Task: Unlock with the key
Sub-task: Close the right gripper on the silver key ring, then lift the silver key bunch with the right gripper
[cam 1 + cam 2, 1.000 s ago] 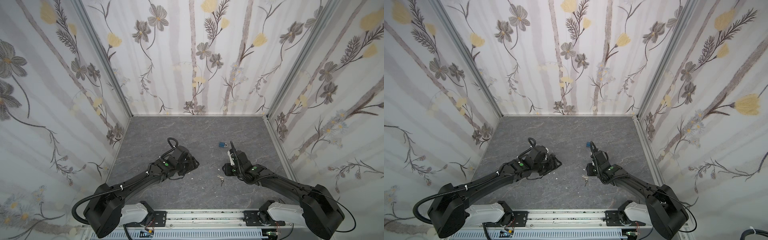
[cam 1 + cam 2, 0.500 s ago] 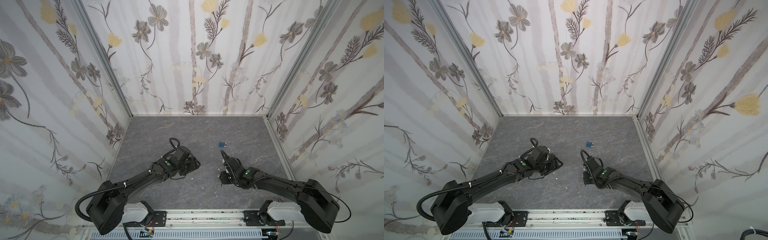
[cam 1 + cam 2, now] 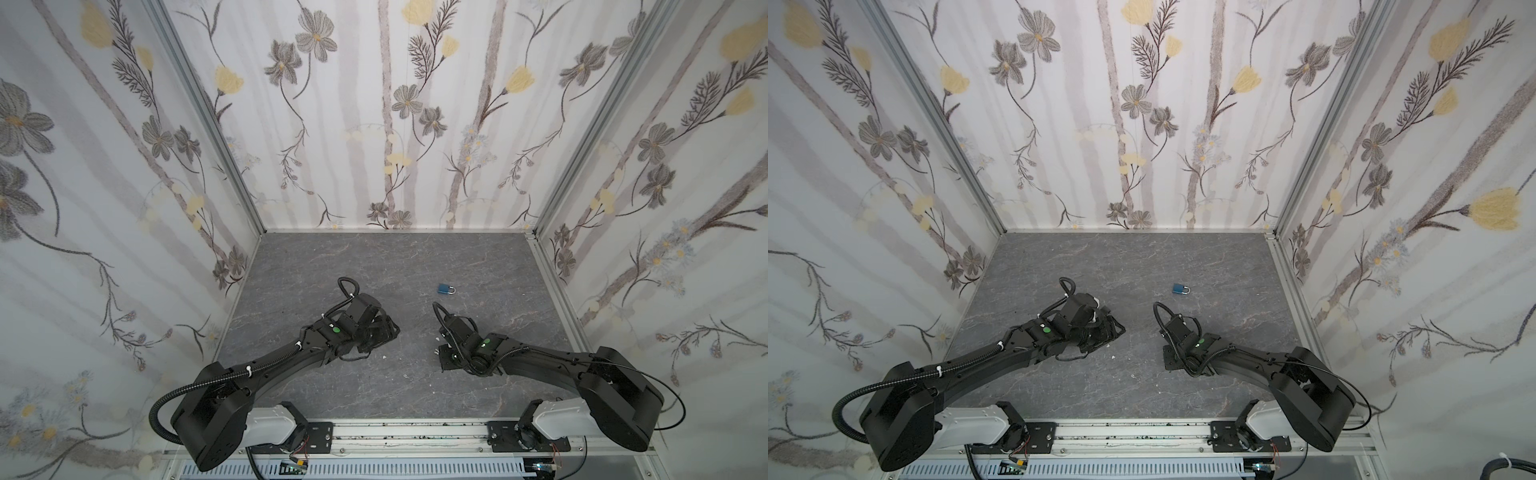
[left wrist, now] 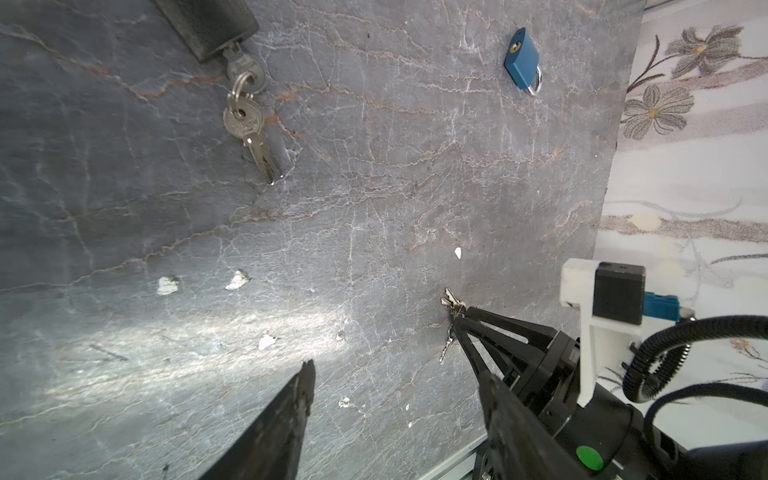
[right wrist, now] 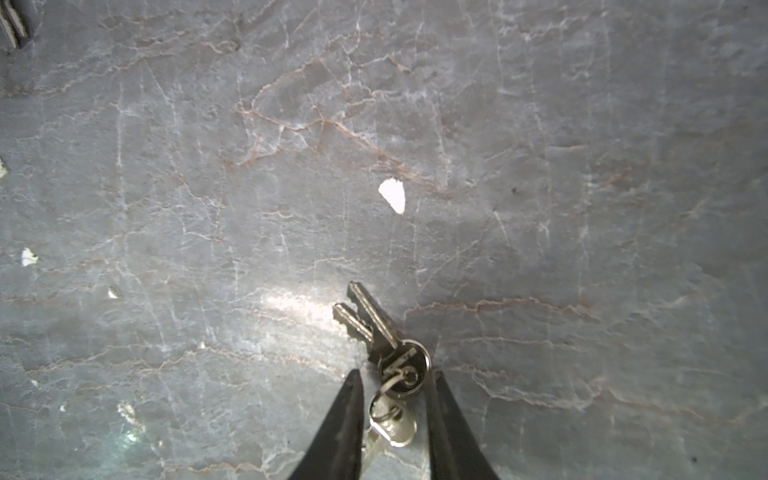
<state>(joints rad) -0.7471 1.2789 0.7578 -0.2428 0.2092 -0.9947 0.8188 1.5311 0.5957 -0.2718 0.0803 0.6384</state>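
Tabletop [image 3: 374, 257]: grey slate, walled at left, far and right edges; far half almost bare.
Left gripper [image 4: 395, 370]: left of centre; jaws wide apart, empty.
Right gripper [image 5: 395, 376]: right of centre, nearer front edge; jaws narrowed, not clamped.
Padlock [image 3: 447, 288]: blue, flat, right of centre, free slate all round.
Keys [image 5: 374, 324]: ringed bunch on the slate between right gripper's jaws.

Padlock [image 3: 446, 288]: blue body, silver shackle. Keys [image 5: 399, 370]: silver, on a silver ring. Table [image 3: 374, 262]: dark grey stone pattern, pale and rust-brown veins, white flecks. Walls [image 3: 357, 83]: white, grey stripes, grey and yellow flowers. Arms [image 3: 282, 361]: black, one green dot each.
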